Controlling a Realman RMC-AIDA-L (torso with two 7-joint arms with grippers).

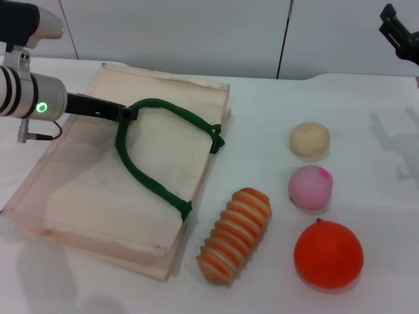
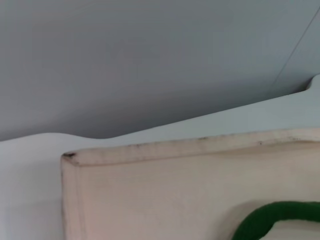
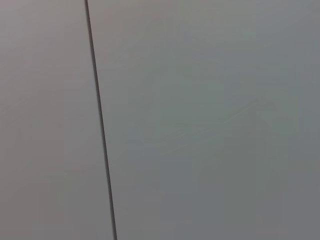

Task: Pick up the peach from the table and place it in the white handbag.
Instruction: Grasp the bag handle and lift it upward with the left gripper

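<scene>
While the peach (image 1: 310, 188) lies untouched on the bench (image 1: 380, 163) in the head view, between a beige ball (image 1: 309, 139) and a red one, the left gripper (image 1: 127, 113) is closing around the white handbag's (image 1: 85, 190) green handle (image 1: 147, 171); the right gripper (image 1: 399, 33) hangs high, far from it, fingers unreadable. The left wrist view shows only bag edge and handle, the right wrist view a blank wall, so picking and placing both remain.
</scene>
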